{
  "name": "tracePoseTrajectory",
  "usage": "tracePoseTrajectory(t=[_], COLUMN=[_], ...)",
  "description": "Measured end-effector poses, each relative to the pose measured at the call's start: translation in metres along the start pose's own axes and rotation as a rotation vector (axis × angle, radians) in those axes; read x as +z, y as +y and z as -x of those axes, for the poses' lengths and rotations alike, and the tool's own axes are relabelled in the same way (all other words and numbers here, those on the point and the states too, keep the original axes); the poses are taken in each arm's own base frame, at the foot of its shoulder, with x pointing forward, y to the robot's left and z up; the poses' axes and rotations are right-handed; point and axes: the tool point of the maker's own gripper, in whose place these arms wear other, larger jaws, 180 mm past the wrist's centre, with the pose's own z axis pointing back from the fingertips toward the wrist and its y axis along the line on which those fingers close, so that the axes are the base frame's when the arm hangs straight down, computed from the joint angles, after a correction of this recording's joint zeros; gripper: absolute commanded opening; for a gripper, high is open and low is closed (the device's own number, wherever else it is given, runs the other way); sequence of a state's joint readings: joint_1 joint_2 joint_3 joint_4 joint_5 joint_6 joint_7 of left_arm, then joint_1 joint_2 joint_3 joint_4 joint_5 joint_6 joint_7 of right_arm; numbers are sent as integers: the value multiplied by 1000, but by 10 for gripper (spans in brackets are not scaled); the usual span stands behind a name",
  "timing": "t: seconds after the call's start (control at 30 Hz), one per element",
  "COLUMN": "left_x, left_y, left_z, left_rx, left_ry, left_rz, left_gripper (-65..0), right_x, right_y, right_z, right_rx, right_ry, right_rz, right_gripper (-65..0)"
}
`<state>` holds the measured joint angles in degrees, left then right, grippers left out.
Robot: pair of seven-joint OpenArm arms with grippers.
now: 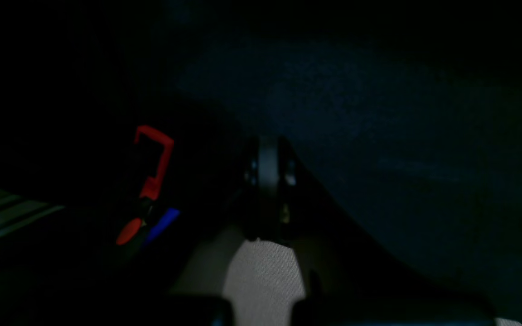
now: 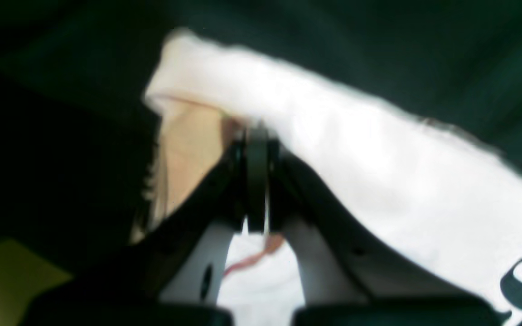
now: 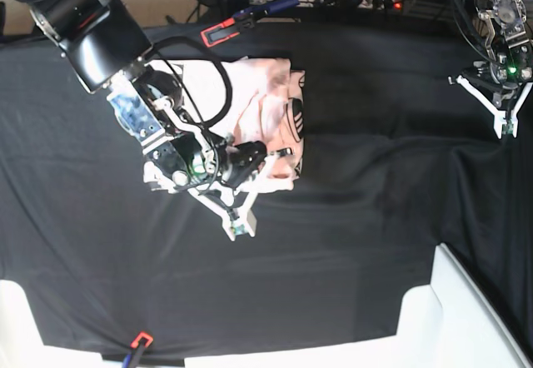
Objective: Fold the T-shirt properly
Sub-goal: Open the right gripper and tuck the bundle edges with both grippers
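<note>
Two arms are being seen in the base view, well apart. Nearest, at lower left of centre, the right gripper (image 3: 265, 149) is being held low over the T-shirt (image 3: 266, 106), its jaws closed on an edge of the pale cloth; in the right wrist view the fabric is being pinched between the closed jaws, with bright cloth running off to the lower right, where a bit of black lettering is showing. The hold is judged to be for carrying that edge over as a fold. The T-shirt is lying partly folded at upper centre on the black table cloth (image 3: 375, 243). Farther off, at upper right, the left gripper (image 3: 505, 126) is being kept clear of the garment, jaws closed on nothing, probably so the fold is not being obstructed. A red clamp (image 3: 219, 32) is lying beyond the shirt's top edge.
</note>
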<state>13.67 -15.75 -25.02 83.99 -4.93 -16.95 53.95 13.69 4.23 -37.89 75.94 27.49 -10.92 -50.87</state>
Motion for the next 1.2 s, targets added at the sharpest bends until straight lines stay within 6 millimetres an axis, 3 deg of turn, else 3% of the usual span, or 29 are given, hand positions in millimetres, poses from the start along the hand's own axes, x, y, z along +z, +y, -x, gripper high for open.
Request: tracePoseTrajectory(t=[0.2, 0.43, 0.6, 0.7, 0.8, 0.87, 0.93, 1.07, 1.2], left_x=[0, -1, 1, 2, 2, 10, 25, 48, 48], left_y=[0, -14, -65, -82, -98, -112, -132, -149, -167], left_z=[0, -13, -15, -17, -18, -23, -40, -72, -74], left_rx=[0, 2, -133, -123, -167, -173, -125, -65, -93], left_ry=[0, -28, -48, -55, -31, -11, -52, -112, -56], left_rz=[-1, 39, 228, 265, 289, 337, 452, 660, 767], left_gripper=[-650, -650, -650, -600, -438, -322, -240, -203, -158], right_x=[-28, -40, -20, 8, 35, 44, 50, 51, 56], right_y=[15, 46, 53, 59, 35, 5, -24, -55, -77], right_z=[24, 42, 27, -8, -44, -47, -38, -16, 10], right_rx=[26, 107, 124, 83, -5, -53, -106, -151, -205], right_ry=[58, 108, 102, 20, -61, -85, -66, -43, -15], right_rz=[0, -34, -55, -107, -97, -47, -3, 53, 80], right_gripper=[-643, -644, -640, -628, -556, -489, -412, -286, -277])
